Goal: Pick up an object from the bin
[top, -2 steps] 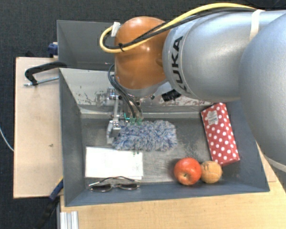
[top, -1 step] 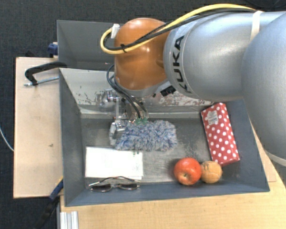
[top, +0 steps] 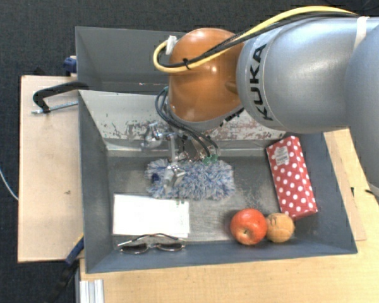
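Seems at the grasp step, with hand down on the shaggy blue mop just behind the white card, opening impossible to tell, nothing visibly held; calls next for pinching loose fibres, then lifting straight.

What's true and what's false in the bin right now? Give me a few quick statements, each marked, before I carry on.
1. The claw is over the fluffy blue-grey mop head in the middle of the bin. True.
2. The red apple lies alone in the back left corner. False: it lies at the front right, beside a brownish fruit.
3. The red box with white dots lies along the right side. True.
4. The white pad rests on the dotted box. False: it lies flat at the front left, apart from the box.
5. The glasses lie by the front wall, in front of the white pad. True.
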